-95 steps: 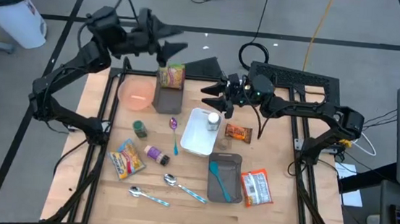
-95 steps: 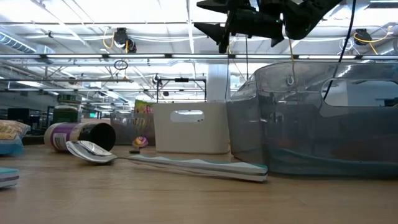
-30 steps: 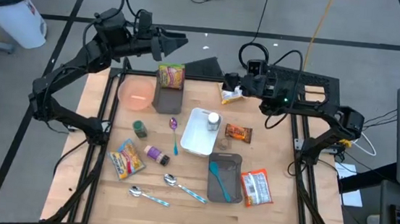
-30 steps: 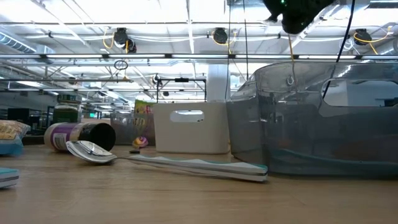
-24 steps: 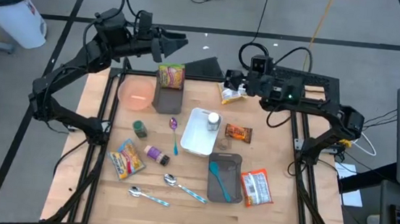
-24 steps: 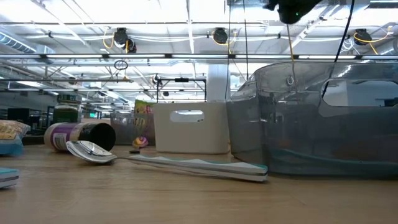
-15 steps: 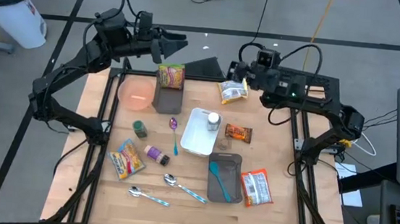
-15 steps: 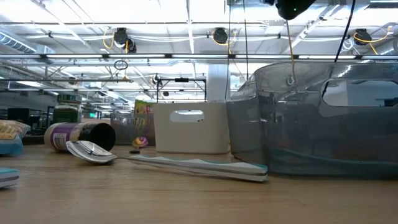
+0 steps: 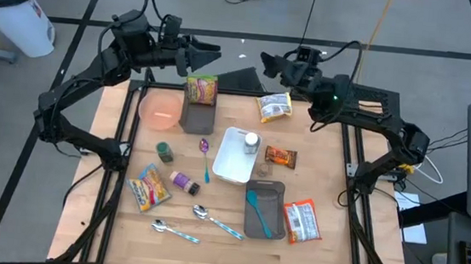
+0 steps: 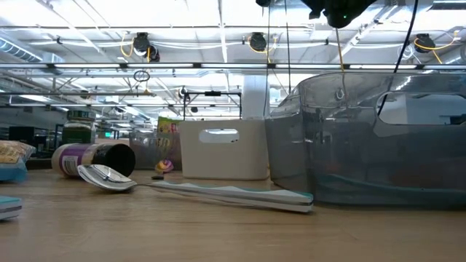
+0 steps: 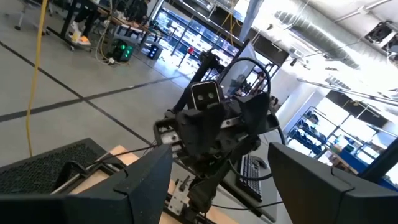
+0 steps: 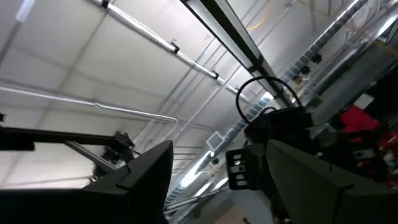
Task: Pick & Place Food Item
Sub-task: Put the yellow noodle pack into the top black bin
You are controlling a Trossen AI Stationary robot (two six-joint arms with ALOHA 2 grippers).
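A yellow snack bag (image 9: 274, 106) lies flat on the table near its far edge. My right gripper (image 9: 267, 65) hovers beyond it, past the far edge, tipped upward. It is open with nothing between its fingers; its wrist view (image 12: 219, 146) looks at the ceiling. My left gripper (image 9: 206, 54) stands high over the far edge, level and open (image 11: 221, 149), facing the right arm. A second snack bag (image 9: 202, 89) stands in a grey bin (image 9: 196, 118) below the left gripper.
A pink bowl (image 9: 162, 110), a white tray (image 9: 231, 162) with a small bottle (image 9: 252, 142), an orange bar (image 9: 280, 156), a grey container (image 9: 266, 194) with a teal spatula, a red-white bag (image 9: 301, 221), a yellow bag (image 9: 150, 186), two cans and spoons lie about the table.
My right gripper has risen from high over the yellow snack bag and gone toward the far edge, tipping and rolling upward with its fingers still open. The bag stays flat on the table and now lies uncovered.
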